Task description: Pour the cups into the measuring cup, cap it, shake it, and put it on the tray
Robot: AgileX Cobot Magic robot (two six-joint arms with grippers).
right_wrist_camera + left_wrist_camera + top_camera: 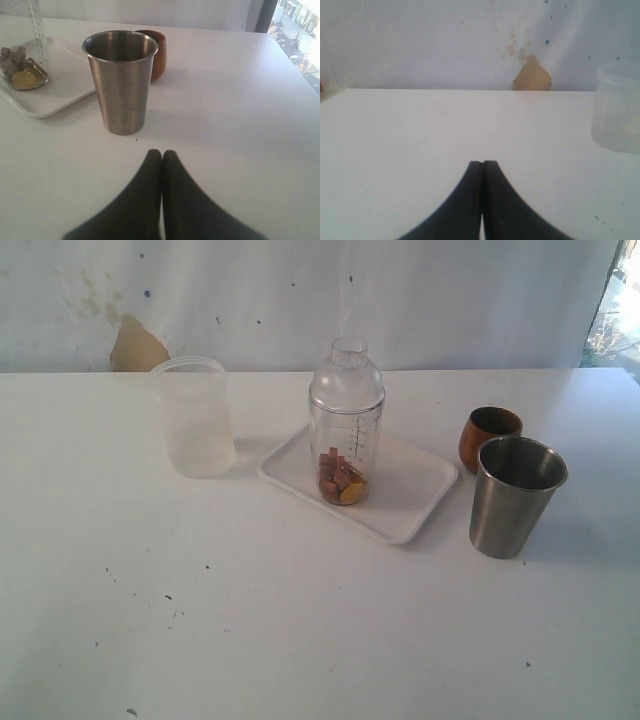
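Exterior view shows the measuring cup [346, 455] upright under the cap [347, 380] on the tray [420, 502], the task seemingly complete; left wrist view has the left gripper [482, 167] pressed together, empty, that cup unseen; right wrist view has the right gripper [161, 156] likewise closed and empty, nearer, facing the steel tumbler [121, 82] beside the tray.

table [300, 640] was white, with small dark specks | wall [450, 300] behind was whitish, had one brown patch [137, 348] | window [615, 310] at right gave daylight
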